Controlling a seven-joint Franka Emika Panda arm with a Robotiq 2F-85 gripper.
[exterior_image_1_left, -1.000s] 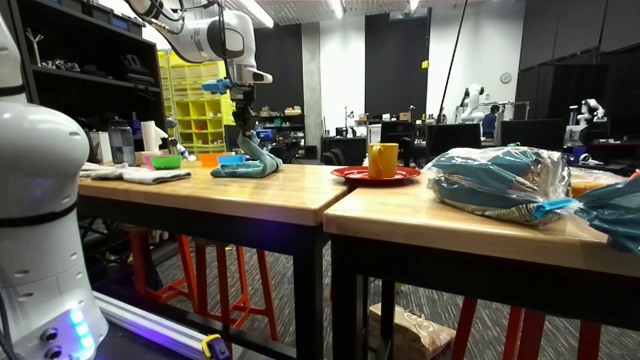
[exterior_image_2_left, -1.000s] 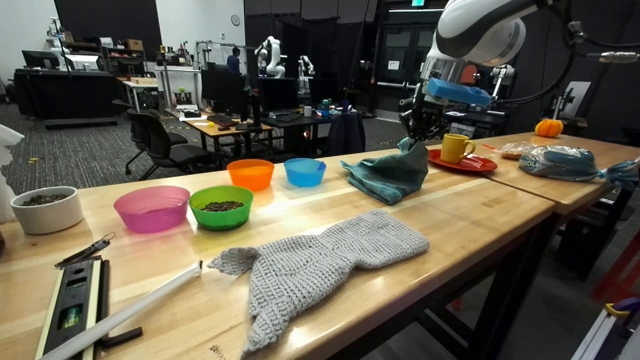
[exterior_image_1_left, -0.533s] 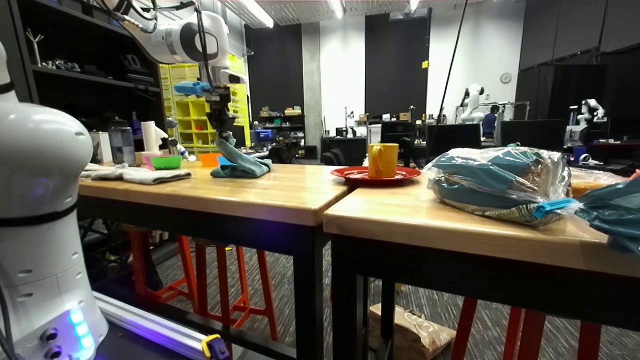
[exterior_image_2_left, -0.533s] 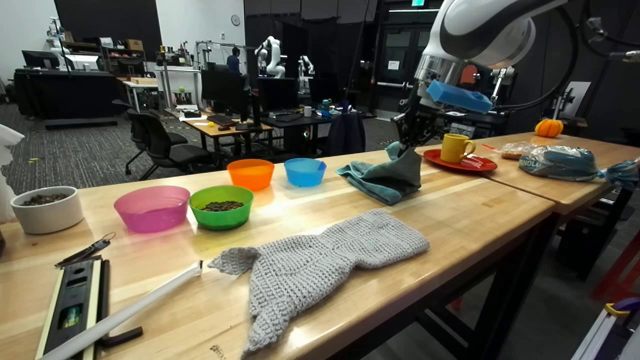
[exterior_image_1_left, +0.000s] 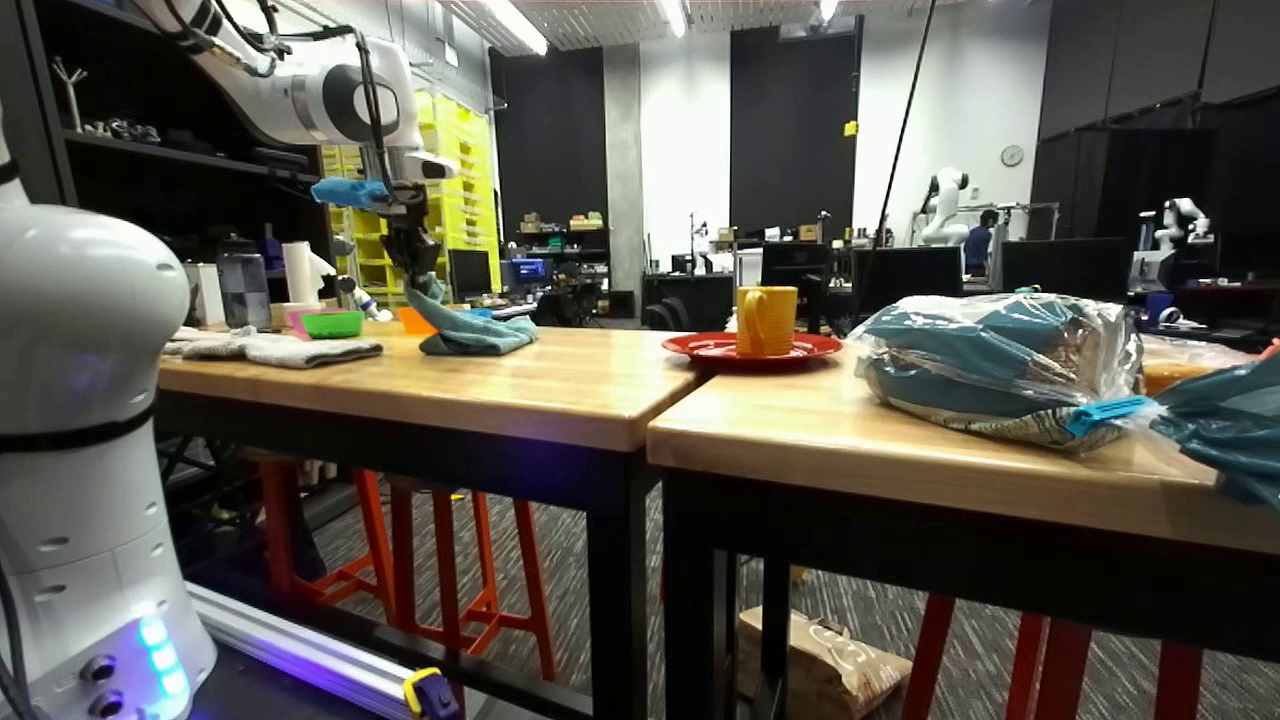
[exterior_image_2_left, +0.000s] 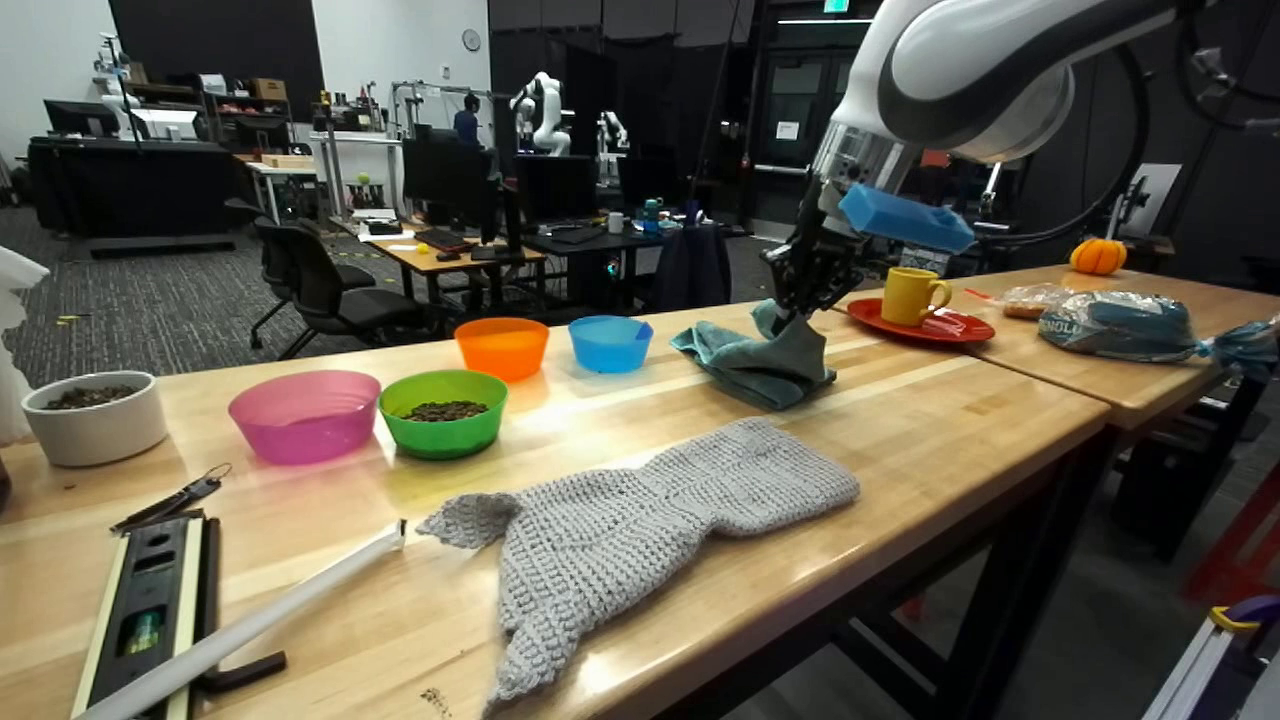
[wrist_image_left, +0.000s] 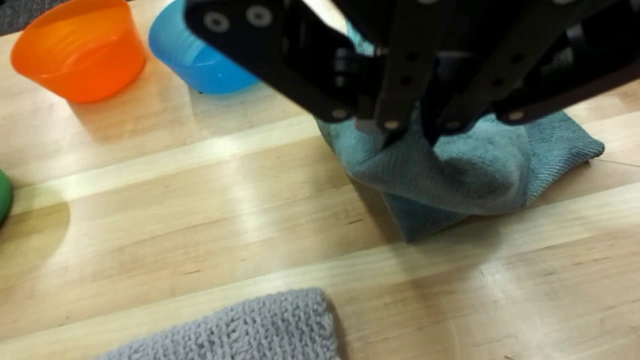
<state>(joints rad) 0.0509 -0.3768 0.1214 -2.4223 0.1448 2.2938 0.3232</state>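
A teal cloth (exterior_image_2_left: 765, 372) lies bunched and partly folded on the wooden table, with one part raised into my gripper (exterior_image_2_left: 784, 318). It shows in both exterior views, also here (exterior_image_1_left: 478, 335). In the wrist view, the black gripper (wrist_image_left: 413, 134) comes in from the top, its fingers close together with a fold of the teal cloth (wrist_image_left: 465, 175) pinched between them. The fingertips are partly hidden in the cloth. The held part is a little above the table; the rest of the cloth rests on it. A grey knitted cloth (exterior_image_2_left: 640, 525) lies flat nearby.
A blue bowl (exterior_image_2_left: 610, 347) and an orange bowl (exterior_image_2_left: 502, 352) stand beside the teal cloth. Green (exterior_image_2_left: 442, 432), pink (exterior_image_2_left: 300, 425) and white (exterior_image_2_left: 105, 435) bowls stand farther along. A yellow mug (exterior_image_2_left: 906, 298) sits on a red plate (exterior_image_2_left: 970, 331). A bagged loaf (exterior_image_1_left: 1000, 365) lies beyond.
My gripper has moved left in both exterior views and slightly lower, tilting somewhat. The held part of the teal cloth has come with it, and the cloth sits lower and flatter.
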